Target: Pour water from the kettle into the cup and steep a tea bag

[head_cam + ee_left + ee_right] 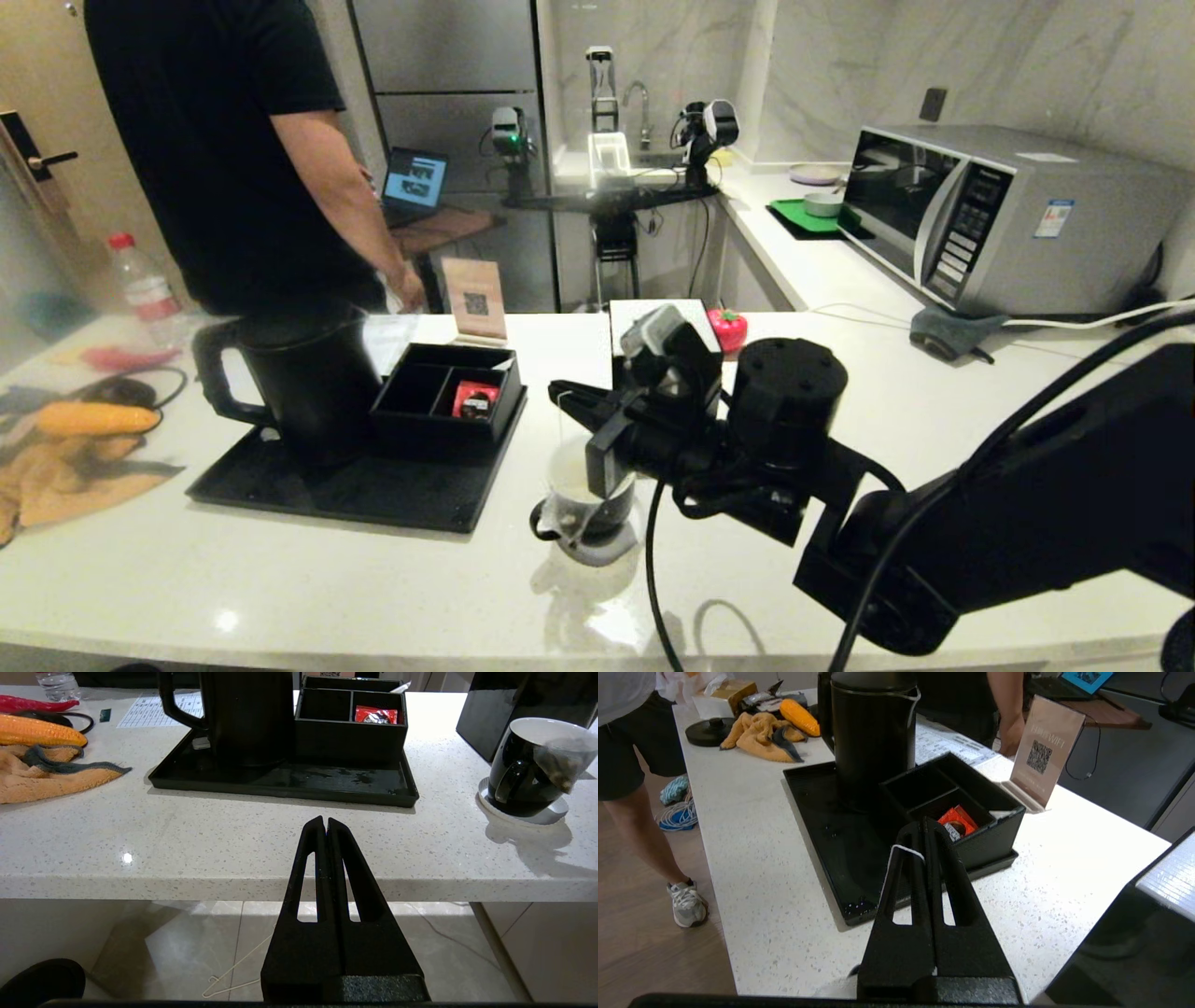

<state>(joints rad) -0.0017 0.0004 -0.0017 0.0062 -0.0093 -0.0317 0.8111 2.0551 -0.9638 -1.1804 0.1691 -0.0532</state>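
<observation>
The black kettle [313, 383] stands upright on a black tray [308, 490] at the left, handle pointing left. The small dark cup [597, 504], white inside, sits on a pale coaster [553, 812] right of the tray. My right gripper [557, 390] hovers over the cup, shut on the tea bag's thin white string [903, 850]. The translucent tea bag [558, 763] hangs on the string outside the cup, against its outer wall near the rim. No water stream shows. My left gripper [325, 820] is shut and empty, low before the counter's front edge, out of the head view.
A black divided box [448, 387] with a red packet [476, 399] sits on the tray beside the kettle. A black tissue box [653, 322] stands behind the cup. A person [252, 140] stands behind the counter. An orange cloth [75, 485] lies far left and a microwave [990, 215] stands at the right.
</observation>
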